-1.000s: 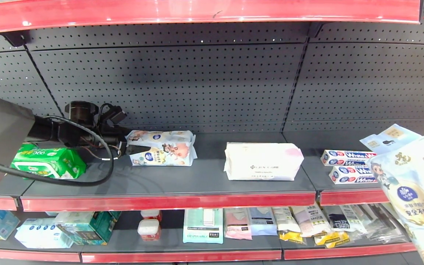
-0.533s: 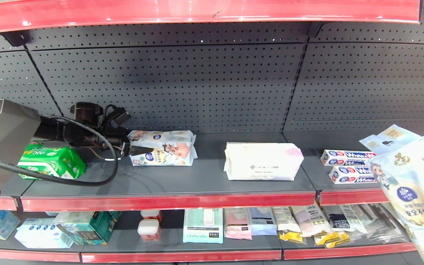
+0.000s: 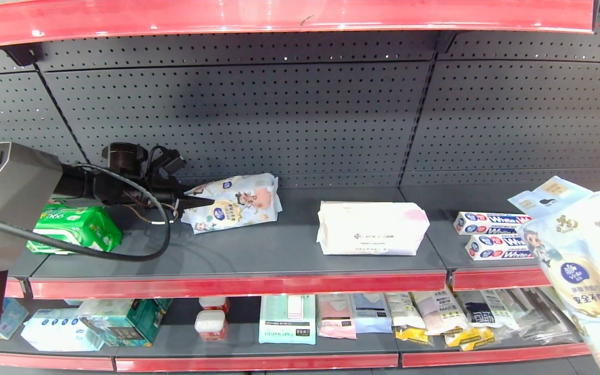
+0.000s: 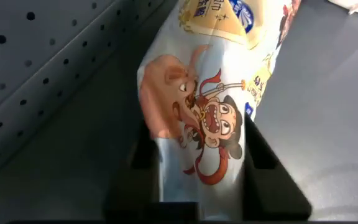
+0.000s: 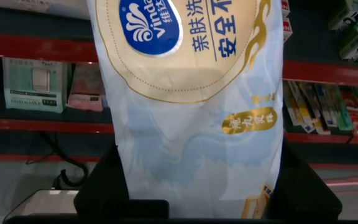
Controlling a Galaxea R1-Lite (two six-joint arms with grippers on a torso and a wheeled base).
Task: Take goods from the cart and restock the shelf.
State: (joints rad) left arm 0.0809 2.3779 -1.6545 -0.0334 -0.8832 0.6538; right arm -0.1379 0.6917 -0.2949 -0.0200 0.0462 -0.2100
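A pale blue wipes pack with cartoon print (image 3: 235, 202) lies tilted on the grey middle shelf (image 3: 258, 255), left of centre. My left gripper (image 3: 191, 200) is shut on its left end. In the left wrist view the pack (image 4: 204, 106) sits pinched between the two dark fingers (image 4: 143, 155) of the left gripper (image 4: 199, 152). My right gripper (image 5: 204, 180) is shut on a second, larger pale blue pack (image 5: 191, 106). That pack (image 3: 581, 265) hangs at the lower right, in front of the shelf's front edge.
On the same shelf lie a green pack (image 3: 73, 229) at the left, a white pack (image 3: 373, 227) in the middle and two toothpaste boxes (image 3: 492, 223) at the right. The pegboard wall (image 3: 300, 114) is close behind. The lower shelf (image 3: 258, 361) holds several small packs.
The left gripper has barely moved. The wipes pack it holds has gone from lying flat to tilted, its far end raised. The right arm's pack has barely moved.
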